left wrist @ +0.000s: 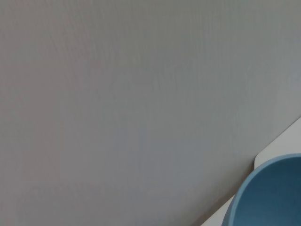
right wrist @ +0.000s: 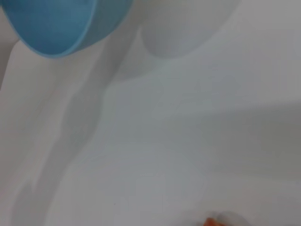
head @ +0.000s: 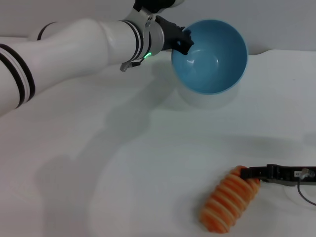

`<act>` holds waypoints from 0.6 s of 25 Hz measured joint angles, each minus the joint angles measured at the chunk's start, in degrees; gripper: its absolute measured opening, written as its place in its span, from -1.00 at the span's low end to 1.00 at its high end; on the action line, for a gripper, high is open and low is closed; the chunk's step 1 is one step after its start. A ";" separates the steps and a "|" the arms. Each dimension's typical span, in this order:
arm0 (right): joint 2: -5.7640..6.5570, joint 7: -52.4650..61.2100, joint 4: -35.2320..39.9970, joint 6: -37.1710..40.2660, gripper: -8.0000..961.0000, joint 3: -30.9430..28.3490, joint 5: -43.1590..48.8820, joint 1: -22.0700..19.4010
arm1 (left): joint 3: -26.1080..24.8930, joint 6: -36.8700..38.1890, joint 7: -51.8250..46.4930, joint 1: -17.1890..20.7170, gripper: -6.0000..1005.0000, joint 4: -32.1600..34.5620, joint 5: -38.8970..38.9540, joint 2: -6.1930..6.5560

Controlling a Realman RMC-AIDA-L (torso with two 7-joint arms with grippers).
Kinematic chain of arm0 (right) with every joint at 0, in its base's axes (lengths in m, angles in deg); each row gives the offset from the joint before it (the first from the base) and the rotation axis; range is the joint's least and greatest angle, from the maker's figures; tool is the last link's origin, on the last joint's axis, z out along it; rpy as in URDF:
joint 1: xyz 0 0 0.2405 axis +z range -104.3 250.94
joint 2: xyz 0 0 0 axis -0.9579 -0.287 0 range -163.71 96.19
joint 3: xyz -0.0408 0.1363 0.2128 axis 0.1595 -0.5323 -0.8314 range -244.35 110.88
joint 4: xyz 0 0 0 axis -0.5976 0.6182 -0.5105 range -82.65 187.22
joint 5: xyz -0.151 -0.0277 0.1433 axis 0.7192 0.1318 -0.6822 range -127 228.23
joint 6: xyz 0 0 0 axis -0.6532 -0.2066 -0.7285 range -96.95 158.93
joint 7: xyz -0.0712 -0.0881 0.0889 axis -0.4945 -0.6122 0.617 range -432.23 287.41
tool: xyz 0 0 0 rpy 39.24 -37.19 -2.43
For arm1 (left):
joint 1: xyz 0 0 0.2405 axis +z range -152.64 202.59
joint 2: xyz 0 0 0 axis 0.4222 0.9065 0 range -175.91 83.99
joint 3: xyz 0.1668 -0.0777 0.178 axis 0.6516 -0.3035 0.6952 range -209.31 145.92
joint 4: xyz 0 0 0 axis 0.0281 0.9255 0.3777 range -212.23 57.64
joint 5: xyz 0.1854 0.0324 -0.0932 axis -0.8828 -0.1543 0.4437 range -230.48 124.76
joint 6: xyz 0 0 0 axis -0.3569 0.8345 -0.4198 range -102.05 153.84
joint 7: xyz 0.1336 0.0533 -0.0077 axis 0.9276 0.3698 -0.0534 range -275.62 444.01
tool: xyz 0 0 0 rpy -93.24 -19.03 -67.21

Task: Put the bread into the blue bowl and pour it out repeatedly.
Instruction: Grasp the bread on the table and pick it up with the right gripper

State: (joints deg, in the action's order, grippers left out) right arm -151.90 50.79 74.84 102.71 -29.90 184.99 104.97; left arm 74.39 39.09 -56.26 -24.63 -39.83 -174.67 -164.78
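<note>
- Clamped on the far-left rim of the blue bowl [head: 210,56]: left gripper [head: 181,40], dark fingers pinching the lip, bowl raised off the white table [head: 98,163] and tipped so its glossy inside faces the camera, empty.
- Reaching in low from the right edge of the head view: right gripper [head: 254,173], one dark finger touching the upper end of the bread [head: 229,198]; cannot tell whether those jaws are parted or closed on the loaf.
- Lying on the table well apart from the bowl, toward the robot and to its right: the bread, orange-brown with pale crosswise ridges, slanted, far end nearest the right gripper.
- Cast on the table directly beneath the bowl: a rounded shadow, confirming the lift.
- Likely trouble, judged from here: a one-sided rim pinch leaves the bowl free to twist or slip once a loaf drops in off-centre.
- Also at risk: an end-only hold on a soft ridged roll, apt to droop or slide out in transit.
- Further hazard: bowl mouth tilted this steeply, bread could roll straight back out unless levelled first.
- Possible clash of the two arms at the bowl during handover.
</note>
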 joint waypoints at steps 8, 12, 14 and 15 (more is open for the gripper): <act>-0.11 -1.48 0.11 0.69 -0.29 -0.04 -0.21 0.71 | -0.02 0.01 0.00 0.34 -0.99 0.22 0.00 0.01; -0.17 -4.21 1.59 3.27 -0.34 -0.72 -2.90 0.39 | -0.03 0.00 0.00 0.35 -0.99 0.19 0.00 0.11; -0.11 -5.49 3.49 5.52 -0.37 -0.78 -5.66 -0.28 | -0.27 0.10 0.00 0.40 -0.99 -0.08 0.00 0.20; -0.03 -5.77 4.83 6.74 -0.39 -0.80 -6.79 -0.61 | -0.41 0.19 0.00 0.40 -0.99 -0.17 0.00 0.22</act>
State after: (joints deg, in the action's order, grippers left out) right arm -151.92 45.02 79.67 109.45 -30.69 178.21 104.37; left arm 73.98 39.28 -56.26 -24.23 -40.00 -174.67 -164.57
